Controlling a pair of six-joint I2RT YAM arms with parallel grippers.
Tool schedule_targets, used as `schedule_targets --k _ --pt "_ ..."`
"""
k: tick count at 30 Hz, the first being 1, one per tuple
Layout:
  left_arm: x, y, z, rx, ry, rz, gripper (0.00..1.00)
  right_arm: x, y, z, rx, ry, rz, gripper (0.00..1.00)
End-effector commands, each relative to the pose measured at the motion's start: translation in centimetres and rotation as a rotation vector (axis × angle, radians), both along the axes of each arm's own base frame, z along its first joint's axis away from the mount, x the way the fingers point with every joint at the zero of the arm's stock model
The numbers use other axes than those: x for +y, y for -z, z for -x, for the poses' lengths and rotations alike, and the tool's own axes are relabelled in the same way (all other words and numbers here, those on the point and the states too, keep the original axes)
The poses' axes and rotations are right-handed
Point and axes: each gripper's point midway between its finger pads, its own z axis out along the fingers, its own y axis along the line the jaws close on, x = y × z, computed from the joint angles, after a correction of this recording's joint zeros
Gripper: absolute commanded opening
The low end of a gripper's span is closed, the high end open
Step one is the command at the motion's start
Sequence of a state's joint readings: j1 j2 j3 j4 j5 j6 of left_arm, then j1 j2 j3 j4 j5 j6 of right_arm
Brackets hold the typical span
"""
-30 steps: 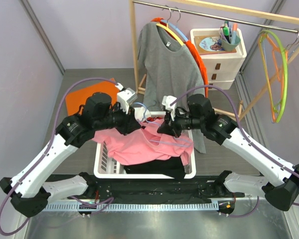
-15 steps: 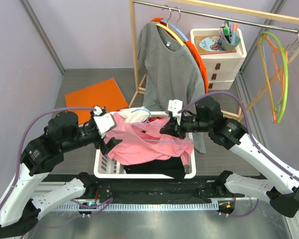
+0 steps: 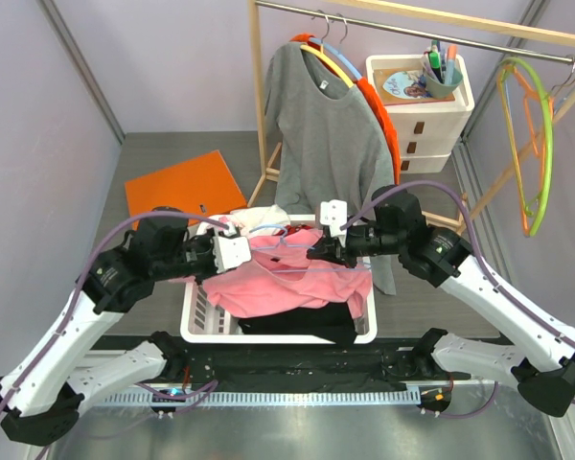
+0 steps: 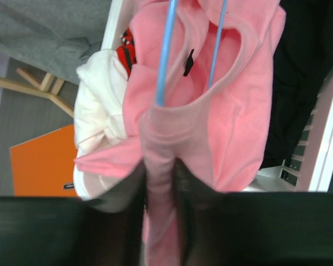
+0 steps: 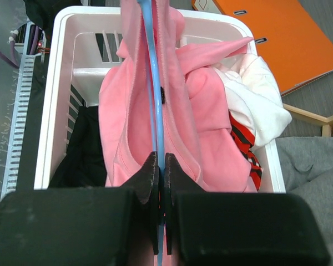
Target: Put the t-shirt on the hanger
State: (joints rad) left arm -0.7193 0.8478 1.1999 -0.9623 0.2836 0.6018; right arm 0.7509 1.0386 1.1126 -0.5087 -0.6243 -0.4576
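The pink t-shirt point(image 3: 292, 278) is held over the white laundry basket point(image 3: 199, 321), draped partly over the light-blue wire hanger point(image 3: 297, 237). My left gripper point(image 3: 232, 251) is shut on a bunched fold of the t-shirt point(image 4: 161, 160) at its left side; the hanger's wires point(image 4: 165, 50) run into the neck opening beside the dark label point(image 4: 188, 62). My right gripper point(image 3: 323, 245) is shut on the hanger wire point(image 5: 157, 111), which passes down between folds of the t-shirt point(image 5: 200, 116).
A white garment with red print point(image 3: 259, 220) and a black garment point(image 3: 307, 321) lie in the basket. An orange folder point(image 3: 182, 180) lies to the left. A grey shirt point(image 3: 326, 125) hangs on the rack behind, white drawers point(image 3: 417, 105) stand beside it, and lime and orange hangers point(image 3: 537, 144) hang right.
My left arm swung out leftward and came back toward the basket, now holding the t-shirt's left side. My right gripper stayed nearly still with the hanger.
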Motion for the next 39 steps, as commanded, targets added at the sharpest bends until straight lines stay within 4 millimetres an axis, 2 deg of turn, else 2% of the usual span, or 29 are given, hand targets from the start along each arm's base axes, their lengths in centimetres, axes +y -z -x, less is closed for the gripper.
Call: schedule_targets --k 1,7,10,19,21,22,23,24,26,29,32,34,35,39 --pt "-2.2 -0.4 -0.3 0.023 0.063 0.059 0.13 1.2 -2.2 0.0 -0.081 -0.058 -0.058 0.01" --pt "-5.1 -2.8 -0.4 0.021 0.126 0.215 0.11 3.1 -2.4 0.0 -0.073 -0.092 -0.081 0.01" --pt "-5.8 -3.1 0.1 0.051 0.148 0.248 0.1 3.7 -2.4 -0.3 -0.068 -0.092 -0.093 0.01" --pt "-6.5 -2.0 0.3 0.108 0.156 0.266 0.08 4.5 -3.6 -0.4 -0.045 -0.082 -0.146 0.01" --pt "-6.2 -1.7 0.3 0.118 0.141 0.258 0.0 4.2 -3.7 -0.4 -0.043 -0.062 -0.144 0.02" --pt "-6.0 -1.7 0.5 0.117 0.142 0.251 0.0 3.8 -4.0 -0.4 -0.035 -0.04 -0.142 0.1" --pt "-5.8 -1.7 0.8 0.116 0.15 0.24 0.0 3.5 -3.9 -0.7 -0.011 -0.001 -0.135 0.39" --pt "-5.4 -1.4 1.1 0.113 0.156 0.224 0.0 3.0 -3.9 -1.6 -0.001 0.076 -0.122 0.57" --pt "-4.6 -1.0 1.8 0.089 0.174 0.198 0.0 2.1 -3.4 -1.5 0.082 0.141 -0.072 0.9" --pt "-4.0 -0.4 2.2 0.057 0.201 0.174 0.0 0.6 -3.0 -1.6 0.158 0.243 -0.025 1.0" --pt "-3.8 -0.3 2.9 0.041 0.249 0.156 0.0 -0.2 -3.2 -2.0 0.224 0.325 -0.026 1.0" --pt "-3.8 -0.2 3.7 0.044 0.306 0.143 0.0 -0.9 -3.3 -3.2 0.249 0.392 -0.033 1.0" --pt "-3.6 0.1 4.1 0.042 0.332 0.124 0.0 -0.9 -2.6 -4.1 0.284 0.433 -0.015 1.0" --pt "-3.7 -0.6 4.5 0.008 0.359 0.143 0.0 -1.6 0.2 -5.5 0.367 0.486 0.06 1.0"
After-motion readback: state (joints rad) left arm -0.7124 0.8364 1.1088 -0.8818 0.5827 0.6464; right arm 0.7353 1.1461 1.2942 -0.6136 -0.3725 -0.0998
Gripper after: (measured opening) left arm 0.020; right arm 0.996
